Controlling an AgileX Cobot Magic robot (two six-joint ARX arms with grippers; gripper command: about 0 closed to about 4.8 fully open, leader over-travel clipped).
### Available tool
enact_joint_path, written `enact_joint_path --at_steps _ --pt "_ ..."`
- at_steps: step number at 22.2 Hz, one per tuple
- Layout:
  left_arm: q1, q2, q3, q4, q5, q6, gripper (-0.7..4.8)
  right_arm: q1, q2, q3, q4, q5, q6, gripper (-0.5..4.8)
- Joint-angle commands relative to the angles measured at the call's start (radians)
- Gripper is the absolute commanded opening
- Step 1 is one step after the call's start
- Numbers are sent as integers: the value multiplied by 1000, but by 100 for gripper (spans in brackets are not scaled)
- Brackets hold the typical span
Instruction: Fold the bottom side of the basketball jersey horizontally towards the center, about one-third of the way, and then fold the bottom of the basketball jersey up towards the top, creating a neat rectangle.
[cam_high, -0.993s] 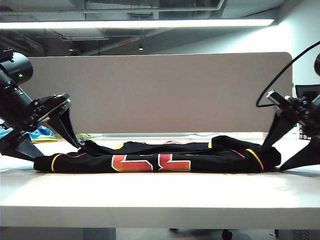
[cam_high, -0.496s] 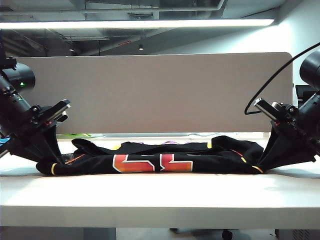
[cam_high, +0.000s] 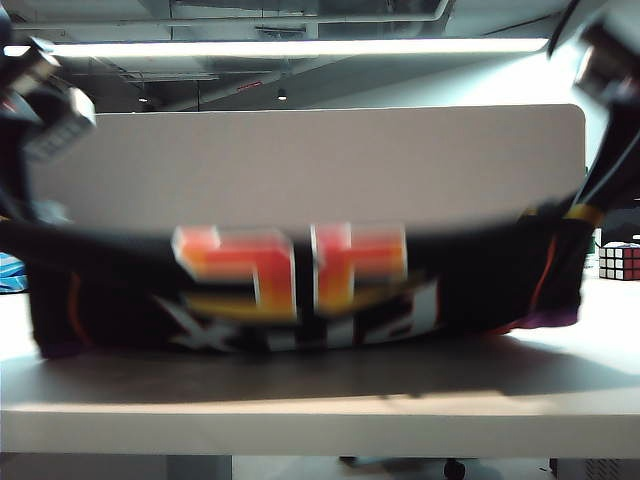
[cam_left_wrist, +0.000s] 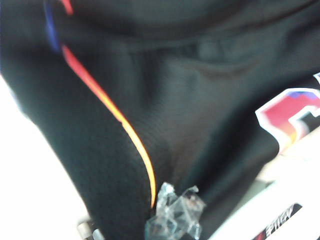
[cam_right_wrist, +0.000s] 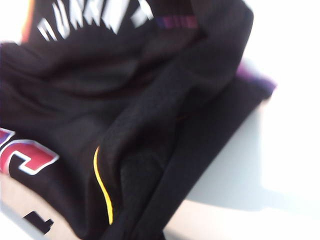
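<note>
1. Basketball jersey (cam_high: 300, 285): black cloth stretched wide across the exterior view, raised in front of the grey partition (cam_high: 300, 170), lower edge hanging to the white table (cam_high: 320, 415) or just above it. Heavy blur here, so contact with the tabletop cannot be told.
2. Orange-red number blocks high on the stretched cloth, white lettering below them, purple trim at both lower corners.
3. Left gripper (cam_high: 45, 105): up at the left edge of the exterior view, above the jersey's left corner; fingertips hidden, probably clamped shut on the basketball jersey, going by the taut cloth rising to it.
4. Left wrist view: black mesh filling the frame, an orange-yellow piping line (cam_left_wrist: 127, 132) curving across it, part of the number to one side.
5. Right gripper (cam_high: 600, 65): high at the right edge, closed on the jersey's right corner beside a yellow stripe.
6. Right wrist view: bunched black folds with thin yellow piping (cam_right_wrist: 102, 187), white table beyond.
7. Colourful puzzle cube (cam_high: 620, 262) on the table's far right.
</note>
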Motion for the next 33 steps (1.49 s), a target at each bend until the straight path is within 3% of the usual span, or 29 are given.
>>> enact_joint_path --at_steps 1,6,10,14,15,17,18,20,25,31,33 --pt "-27 -162 -39 -7 -108 -25 -5 -2 -164 4 -58 38 15 -2" --pt "-31 -224 -38 222 -135 -123 -5 -3 -217 6 51 108 78 -2" --pt "-31 -111 -38 448 -139 -144 -5 -3 -26 7 290 111 105 -2" --pt "-20 64 -36 802 -157 -173 -5 -4 195 41 568 110 130 1" --pt "-20 112 -36 920 -157 -173 41 -7 262 66 660 106 126 97" --pt "-19 153 -36 1034 -157 -174 178 -10 306 95 732 107 128 267" --pt "-17 168 -36 1081 -157 -175 244 -10 318 108 751 106 129 316" --pt "-13 175 -36 1126 -157 -177 295 -10 329 132 770 107 128 331" --pt "-13 125 -36 1101 -153 -199 293 -11 289 174 734 47 128 324" --pt "-13 -3 -51 940 -154 -187 233 -11 154 164 554 44 62 289" --pt "-13 -65 -84 935 -152 -185 190 -10 92 138 528 69 34 242"
